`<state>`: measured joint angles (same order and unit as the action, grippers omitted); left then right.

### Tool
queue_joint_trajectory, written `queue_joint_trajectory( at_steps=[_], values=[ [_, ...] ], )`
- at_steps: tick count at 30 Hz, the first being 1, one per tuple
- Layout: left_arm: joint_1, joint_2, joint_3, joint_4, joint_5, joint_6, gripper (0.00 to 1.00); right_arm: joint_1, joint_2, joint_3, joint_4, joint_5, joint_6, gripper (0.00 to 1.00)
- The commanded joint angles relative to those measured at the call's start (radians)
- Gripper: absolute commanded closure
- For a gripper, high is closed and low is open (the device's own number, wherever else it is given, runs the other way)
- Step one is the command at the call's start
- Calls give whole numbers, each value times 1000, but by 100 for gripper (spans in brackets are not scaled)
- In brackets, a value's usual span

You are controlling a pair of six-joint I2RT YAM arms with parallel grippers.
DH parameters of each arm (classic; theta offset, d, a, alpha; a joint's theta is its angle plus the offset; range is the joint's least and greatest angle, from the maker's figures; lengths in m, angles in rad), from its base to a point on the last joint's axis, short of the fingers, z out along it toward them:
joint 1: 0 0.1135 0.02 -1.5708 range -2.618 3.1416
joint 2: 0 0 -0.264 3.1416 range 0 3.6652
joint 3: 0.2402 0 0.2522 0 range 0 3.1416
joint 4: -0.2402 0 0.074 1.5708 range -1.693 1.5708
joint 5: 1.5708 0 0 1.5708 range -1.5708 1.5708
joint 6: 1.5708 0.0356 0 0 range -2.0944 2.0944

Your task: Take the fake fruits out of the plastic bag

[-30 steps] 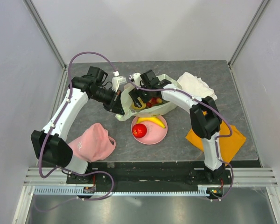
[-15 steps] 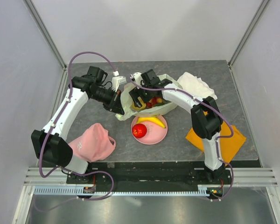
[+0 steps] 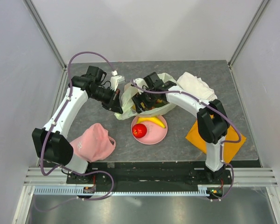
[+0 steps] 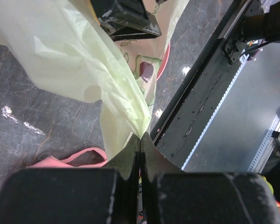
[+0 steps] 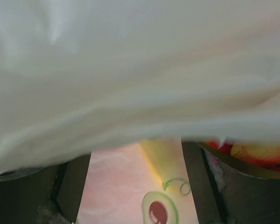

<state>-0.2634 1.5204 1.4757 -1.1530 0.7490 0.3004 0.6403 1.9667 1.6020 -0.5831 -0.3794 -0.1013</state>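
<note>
Right wrist view is mostly blurry film, so the bagged fruit is hard to make out, just a red-yellow fruit (image 5: pixel 259 154) at the edge. In the middle of the desk (image 3: pixel 177 147), the round pink plate (image 3: pixel 157 136) holds a glossy red plastic apple (image 3: pixel 139 130) and a yellow banana (image 3: pixel 151 120). Behind it is the thin pale yellow-green plastic bag (image 4: pixel 60 51), with a green-outlined print (image 4: pixel 147 70) but no lettering I can read. Left tool (image 4: pixel 140 139) is pinched tight on its rim. Right tool (image 5: pixel 137 186) is inside it, fingers wide apart, gripping nothing.

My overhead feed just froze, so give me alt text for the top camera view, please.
The left gripper pinches an edge of the pale plastic bag, and the right gripper is inside its open mouth. Below it in the picture, a pink plate holds a red apple and a banana. A pink cap, white cloth and orange cloth lie around.
</note>
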Motion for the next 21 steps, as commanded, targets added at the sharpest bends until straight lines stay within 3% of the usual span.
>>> queue_joint_trajectory(
  at_steps=[1, 5, 17, 21],
  values=[
    [9, -16, -3, 18, -11, 2, 99, 2, 84, 119, 26, 72, -8, 12],
    [12, -25, -20, 12, -11, 5, 98, 4, 141, 188, 66, 151, -35, 2],
    [13, -26, -32, 12, 10, 5, 98, 4, 320, 317, 72, 131, -14, 2],
    [13, -22, -32, 12, 13, 6, 99, 4, 311, 299, 81, 106, -14, 14]
  ],
)
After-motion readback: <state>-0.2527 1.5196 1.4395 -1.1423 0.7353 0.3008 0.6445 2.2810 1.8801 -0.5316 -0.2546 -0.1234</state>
